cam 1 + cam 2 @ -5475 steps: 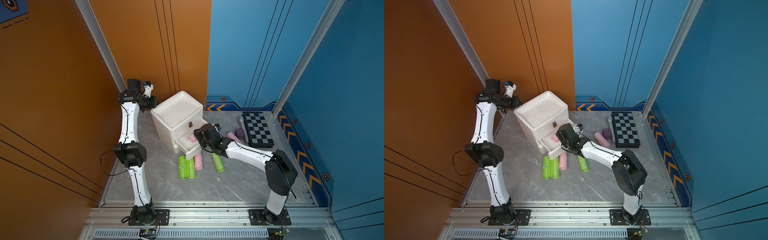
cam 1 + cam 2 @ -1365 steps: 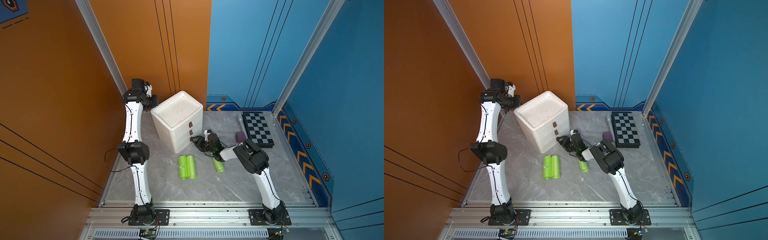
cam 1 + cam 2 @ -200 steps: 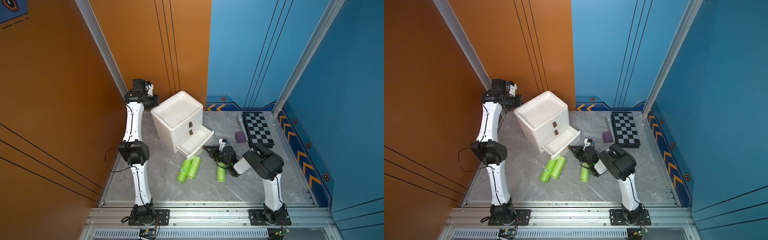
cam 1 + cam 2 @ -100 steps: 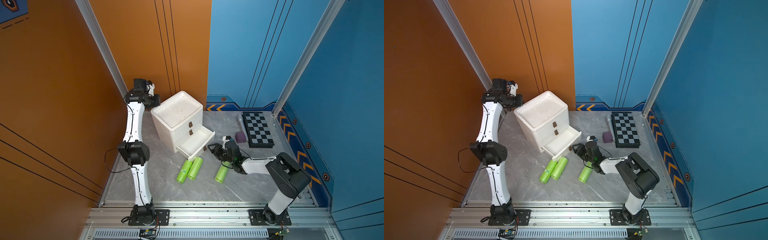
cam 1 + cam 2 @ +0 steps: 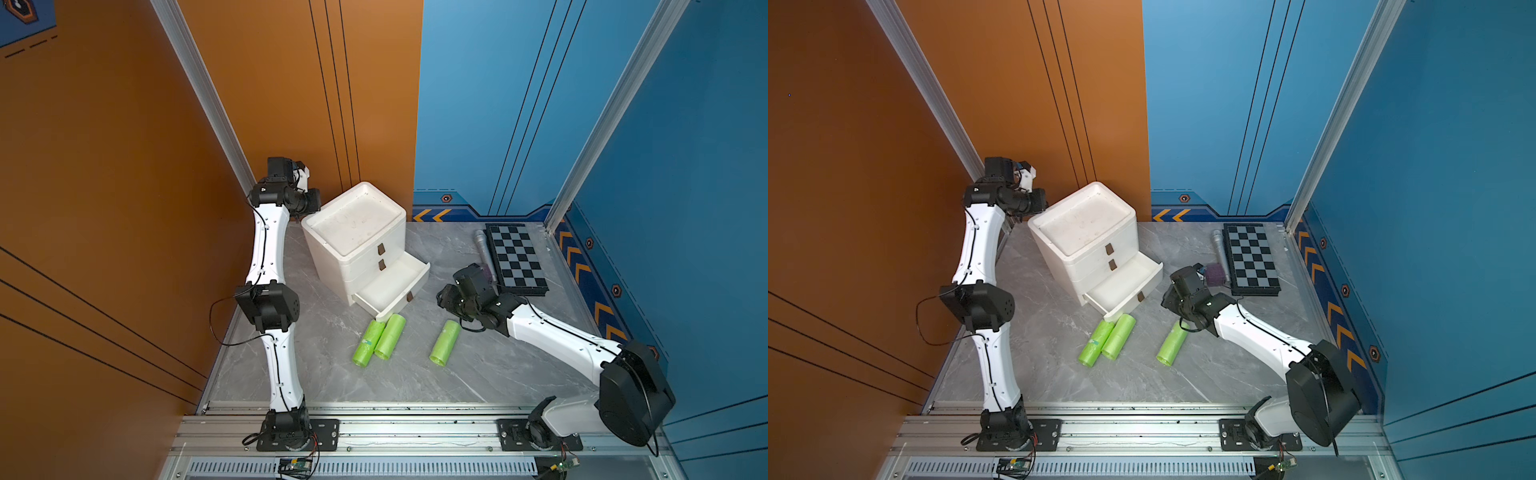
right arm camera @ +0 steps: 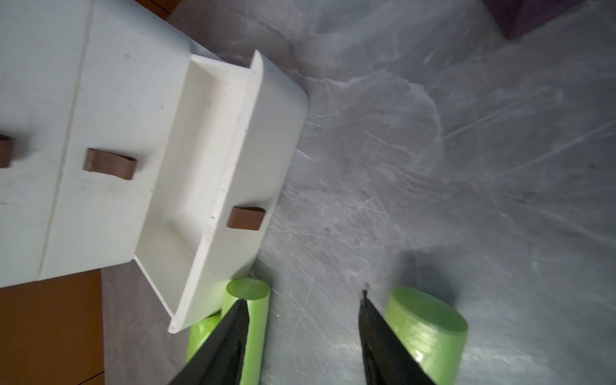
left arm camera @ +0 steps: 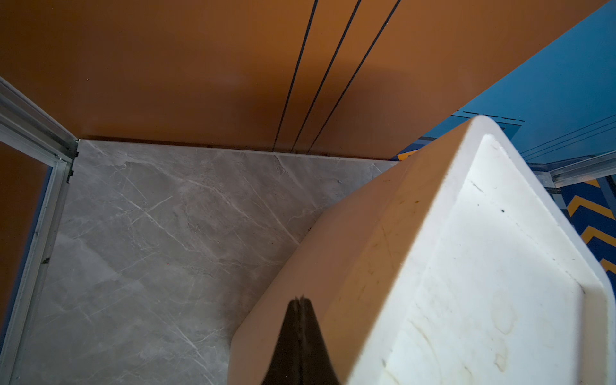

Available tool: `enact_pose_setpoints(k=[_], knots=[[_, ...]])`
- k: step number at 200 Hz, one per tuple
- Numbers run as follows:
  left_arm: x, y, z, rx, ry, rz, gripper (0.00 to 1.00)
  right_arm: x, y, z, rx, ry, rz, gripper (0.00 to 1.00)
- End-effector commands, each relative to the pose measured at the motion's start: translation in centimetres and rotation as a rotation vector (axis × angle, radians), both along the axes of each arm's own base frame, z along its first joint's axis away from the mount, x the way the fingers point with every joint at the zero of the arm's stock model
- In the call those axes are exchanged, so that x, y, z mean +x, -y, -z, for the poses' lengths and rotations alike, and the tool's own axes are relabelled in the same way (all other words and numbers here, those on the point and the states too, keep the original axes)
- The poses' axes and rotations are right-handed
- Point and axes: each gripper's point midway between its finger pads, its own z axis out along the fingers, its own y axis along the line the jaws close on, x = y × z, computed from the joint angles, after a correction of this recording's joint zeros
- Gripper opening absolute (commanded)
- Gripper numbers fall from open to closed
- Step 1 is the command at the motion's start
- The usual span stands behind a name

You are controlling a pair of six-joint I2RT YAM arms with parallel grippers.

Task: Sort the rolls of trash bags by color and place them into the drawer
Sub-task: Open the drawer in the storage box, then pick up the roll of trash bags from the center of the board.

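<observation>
Three lime green rolls are lying on their sides on the grey surface (image 5: 332, 374), and none is being held. Two of them, the labelled roll (image 5: 368, 343) and its neighbour (image 5: 390, 336), are lying flank to flank and touching. Their far ends are just beside the front corner of the open bottom drawer (image 5: 398, 302), in which nothing is being stored. The single roll (image 5: 444, 342) is lying apart from them, nearer the right tool (image 6: 305, 297).

That tool is being carried with its jaws spread and nothing between them, low over bare surface between the pair and the single roll. The left tool (image 7: 301, 300) is being kept clenched on nothing at the rear corner of the drawer unit (image 5: 361, 253). Whether it is touching the unit cannot be told.

All three long axes are running nearly parallel, slanting from the drawer side toward the near edge of the surface. The flat round ends are facing the drawer.

Each roll is being judged light and slightly yielding. Its glossy skin is likely to slip, and its round body is likely to roll if nudged sideways. A mid-length hold across the axis is being favoured. The single roll is offering free room on both flanks, while the touching pair is leaving little room for a finger.
</observation>
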Motion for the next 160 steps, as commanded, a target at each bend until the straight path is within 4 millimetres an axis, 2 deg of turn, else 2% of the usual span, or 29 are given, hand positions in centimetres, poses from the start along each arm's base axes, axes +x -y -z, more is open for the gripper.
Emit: enact_pose_setpoints(k=[1,55,122,145,160], knots=[[-2.3,3.3,2.3,-0.052,-0.134,0.085,0.03,-3.0,2.8,3.0,-0.137,-0.13,0.028,0.55],[-2.1,3.5,2.4,-0.063,-0.129,0.099,0.03,-5.0,3.5,5.5,-0.196,-0.232,0.026,0.58],[-2.0,3.9,3.2,-0.078,-0.147,0.111,0.03,-6.5,2.3,8.1,-0.218,-0.317,0.01,0.65],[-2.0,3.9,3.2,-0.079,-0.147,0.113,0.03,-6.6,2.0,9.1,-0.229,-0.344,-0.008,0.64],[-2.0,4.0,3.1,-0.08,-0.145,0.114,0.03,-6.6,2.0,9.6,-0.233,-0.351,-0.007,0.6]])
